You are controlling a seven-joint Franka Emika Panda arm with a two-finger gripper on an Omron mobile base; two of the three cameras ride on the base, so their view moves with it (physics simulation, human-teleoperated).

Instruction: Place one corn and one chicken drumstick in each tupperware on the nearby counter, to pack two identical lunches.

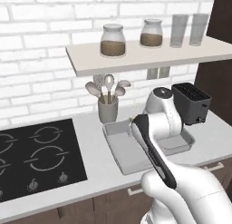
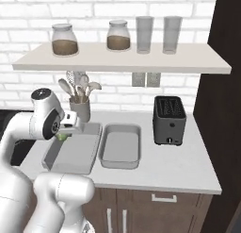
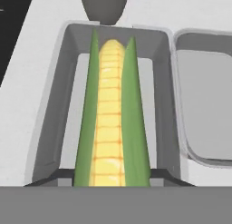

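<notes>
We see our pincer (image 2: 67, 129) hanging over the bigger, light-grey plastic lunch tray (image 3: 68, 82), and it is squeezed shut on a yellow corn ear with green husk sides (image 3: 111, 119). In the hand view the corn runs straight out from between the two dark tips and lines up with the long way of the tray, so we think it is held that way to fit inside without bumping the raised rim. In the right base view only a bit of green (image 2: 62, 137) peeks out under the hand. The tray below the corn looks bare, and so does the smaller light-grey tray (image 2: 120, 147) just to its right; the two sit side by side, very close, on the long pale grey-white worktop (image 2: 188, 166). We guess they sit that close so one short reach can fill both. We cannot tell if the corn is touching the tray floor or is a little above it. To our eyes the job has just begun: this looks like the first food going in, and we see no drumsticks and no second corn here. A grey cup of spoons (image 1: 108, 107) stands at the far end of the big tray, so the hand should stay low and not swing far. A black toaster (image 2: 169, 120) stands to the right, well apart from the trays.
</notes>
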